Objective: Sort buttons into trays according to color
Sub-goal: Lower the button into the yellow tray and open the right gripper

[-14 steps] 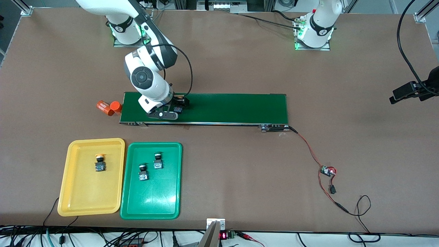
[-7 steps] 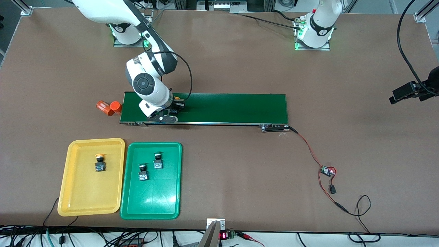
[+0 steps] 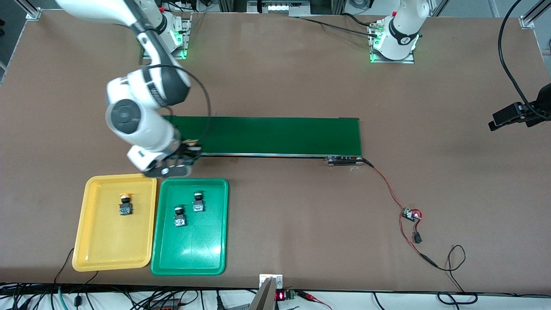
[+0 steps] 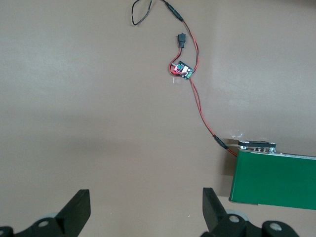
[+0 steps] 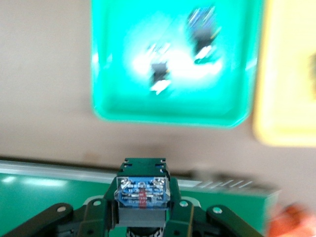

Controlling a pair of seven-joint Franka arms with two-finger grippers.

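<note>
My right gripper (image 3: 188, 151) hangs over the conveyor's edge nearest the trays, shut on a button (image 5: 141, 197). Its black body and blue label show; its cap is mostly hidden. The yellow tray (image 3: 99, 254) holds one yellow-capped button (image 3: 125, 203). Beside it, toward the left arm's end, the green tray (image 3: 193, 254) holds two green-capped buttons (image 3: 178, 216) (image 3: 198, 202). In the right wrist view the green tray (image 5: 123, 74) and the yellow tray (image 5: 286, 98) appear blurred. My left gripper (image 4: 145, 212) waits open above bare table, at the right edge of the front view.
The long dark-green conveyor belt (image 3: 280, 135) crosses the table's middle; its end (image 4: 274, 180) shows in the left wrist view. A small circuit board (image 3: 411, 214) on red wires lies toward the left arm's end. My left gripper (image 3: 516, 114) overhangs the table there.
My right gripper shut on the button on the belt, lifted it and carried it off toward the trays. The left arm has not moved.
</note>
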